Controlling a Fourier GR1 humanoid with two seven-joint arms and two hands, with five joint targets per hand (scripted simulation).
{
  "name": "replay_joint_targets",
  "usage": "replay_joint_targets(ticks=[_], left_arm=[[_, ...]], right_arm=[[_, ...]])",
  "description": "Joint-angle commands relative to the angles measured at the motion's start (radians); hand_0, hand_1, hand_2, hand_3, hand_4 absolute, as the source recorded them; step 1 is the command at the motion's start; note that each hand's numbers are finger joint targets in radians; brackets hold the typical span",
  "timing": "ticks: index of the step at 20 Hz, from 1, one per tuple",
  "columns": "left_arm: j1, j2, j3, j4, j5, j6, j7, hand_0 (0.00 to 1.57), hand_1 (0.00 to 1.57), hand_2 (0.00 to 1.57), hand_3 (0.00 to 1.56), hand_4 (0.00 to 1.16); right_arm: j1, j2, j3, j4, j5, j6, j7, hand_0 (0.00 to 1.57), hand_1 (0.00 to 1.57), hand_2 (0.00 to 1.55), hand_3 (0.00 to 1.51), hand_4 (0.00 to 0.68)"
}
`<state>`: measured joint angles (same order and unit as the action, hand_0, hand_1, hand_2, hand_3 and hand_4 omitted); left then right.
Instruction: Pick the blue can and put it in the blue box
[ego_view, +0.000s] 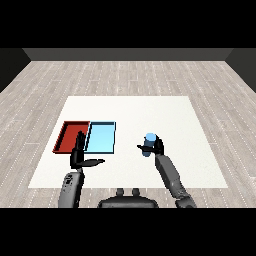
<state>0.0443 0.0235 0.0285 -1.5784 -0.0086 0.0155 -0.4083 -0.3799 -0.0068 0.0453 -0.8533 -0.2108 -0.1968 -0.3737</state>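
The blue can (148, 143) is in my right hand (156, 146), whose fingers curl round it just above the white table, right of centre. The light blue tray (101, 137) lies flat to the left of the can, with a gap of bare table between them. The red tray (71, 136) lies directly beside it on its left. My left hand (79, 154) stands upright with straight fingers and the thumb pointing right, in front of the seam between the two trays, holding nothing.
The white table (150, 112) stretches wide behind and to the right of the trays. Grey wood-plank floor surrounds it.
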Motion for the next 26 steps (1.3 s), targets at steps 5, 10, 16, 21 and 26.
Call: replay_joint_targets(ticks=[5,10,16,21,26], left_arm=[[0.021,-0.008,-0.015,-0.004,-0.005,-0.003,0.005,0.00,0.00,0.00,0.00,0.00],[-0.003,0.025,-0.010,-0.054,0.033,-0.052,0.065,0.00,0.00,0.00,0.00,0.00],[-0.067,-0.022,-0.084,0.071,0.000,-0.016,0.008,0.00,0.00,0.00,0.00,0.00],[-0.078,-0.023,-0.118,0.044,-0.003,0.013,0.065,0.00,0.00,0.00,0.00,0.00],[-0.118,-0.023,-0.170,0.008,0.004,0.059,0.129,0.00,0.00,0.00,0.00,0.00]], right_arm=[[0.001,0.006,0.080,-0.151,0.085,-0.101,0.013,1.45,1.45,1.47,1.35,0.477],[0.065,0.007,0.109,-0.299,0.120,-0.088,0.031,1.46,1.46,1.48,1.35,0.518],[0.009,0.007,0.156,-0.320,0.081,-0.097,0.045,1.45,1.45,1.47,1.38,0.532],[-0.016,0.007,0.189,-0.340,0.079,-0.128,0.071,1.45,1.45,1.47,1.34,0.553],[-0.007,-0.017,0.125,-0.383,0.116,-0.041,0.097,1.44,1.44,1.46,1.35,0.562]])
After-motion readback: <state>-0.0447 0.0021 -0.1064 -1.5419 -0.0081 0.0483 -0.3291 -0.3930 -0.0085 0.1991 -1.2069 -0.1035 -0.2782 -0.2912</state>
